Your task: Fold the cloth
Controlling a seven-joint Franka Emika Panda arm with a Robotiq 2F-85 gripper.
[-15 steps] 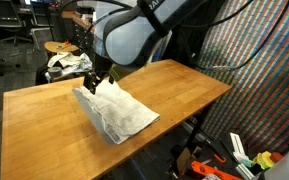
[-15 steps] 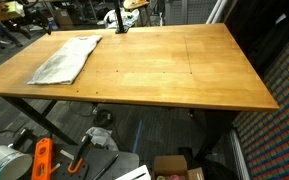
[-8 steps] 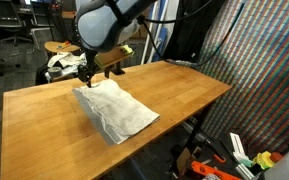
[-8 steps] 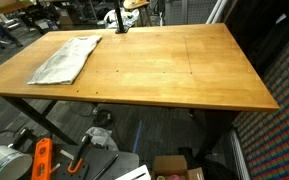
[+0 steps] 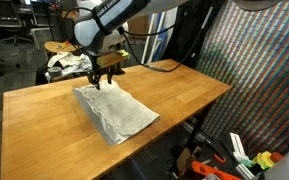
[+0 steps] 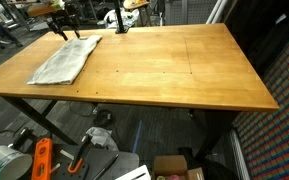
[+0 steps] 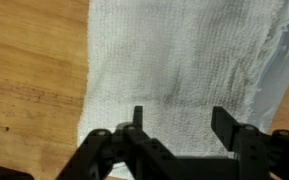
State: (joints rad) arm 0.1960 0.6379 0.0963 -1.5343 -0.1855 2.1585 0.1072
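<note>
A wooden table [image 5: 44, 110] fills a cluttered workshop. Beyond its far left edge sits a bundle of white-and-dark fabric [image 5: 66, 64]. The cloth [image 5: 116, 110] lies spread and slightly rumpled on the left half of the tabletop, one end toward the far edge. Over that end hangs the gripper [image 5: 104, 80], its fingers [image 7: 224, 125] apart with only cloth beneath them. At right stands a multicoloured patterned wall [image 5: 259, 60], with colourful clutter [image 5: 229, 160] below.

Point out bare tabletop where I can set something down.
Bare wood runs from the cloth to the opposite end of the table. It is crowded only at the cloth, where the gripper hangs over it.
</note>
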